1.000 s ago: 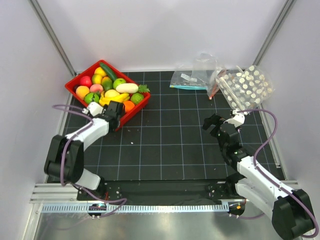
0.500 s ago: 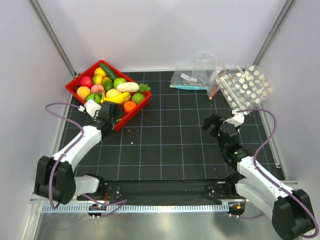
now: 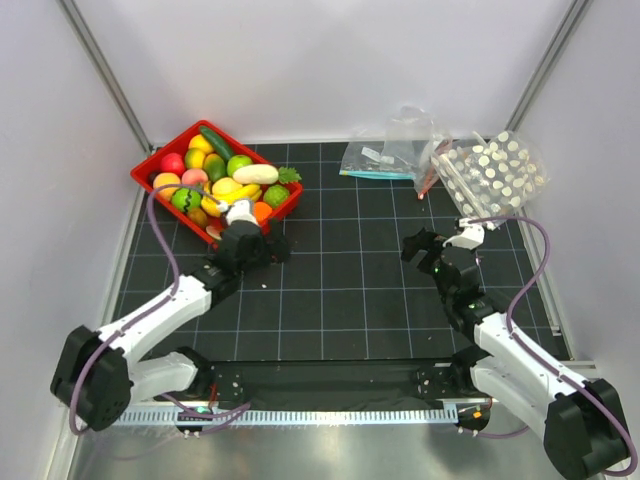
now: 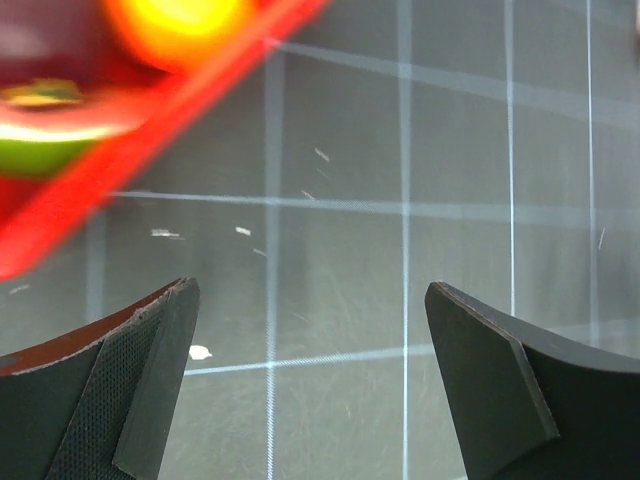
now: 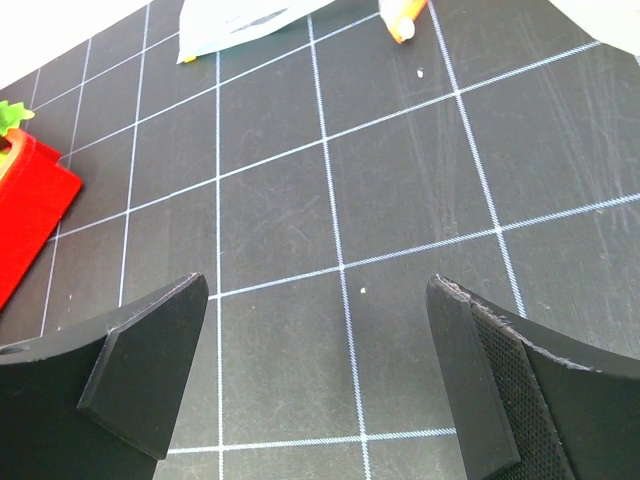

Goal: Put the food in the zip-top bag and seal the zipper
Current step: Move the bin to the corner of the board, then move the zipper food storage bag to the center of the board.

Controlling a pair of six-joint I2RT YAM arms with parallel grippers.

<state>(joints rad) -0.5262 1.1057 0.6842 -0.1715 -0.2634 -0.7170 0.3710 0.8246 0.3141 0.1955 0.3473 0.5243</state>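
The food point(image 3: 215, 170) lies heaped in a red basket point(image 3: 283, 207) at the back left: green, orange, yellow and white toy pieces. In the left wrist view a blurred orange piece point(image 4: 180, 15) shows behind the basket's rim point(image 4: 150, 120). The crinkly clear zip-top bag point(image 3: 410, 128) stands at the back right, its orange-red zipper point(image 3: 428, 178) hanging toward the mat; the strip's end point(image 5: 403, 15) shows in the right wrist view. My left gripper point(image 3: 270, 248) point(image 4: 310, 380) is open and empty just off the basket's front corner. My right gripper point(image 3: 415, 250) point(image 5: 320, 380) is open and empty, below the bags.
A flat clear bag with a teal strip point(image 3: 372, 160) point(image 5: 240, 20) lies left of the zip-top bag. A white-dotted bag point(image 3: 495, 172) stands at the far right. The black gridded mat point(image 3: 340, 290) lies between the arms. The basket's corner point(image 5: 25, 200) shows in the right wrist view.
My left arm has swung from the basket's front edge to the right and over the mat, and its jaws have opened. The right arm has hardly moved.
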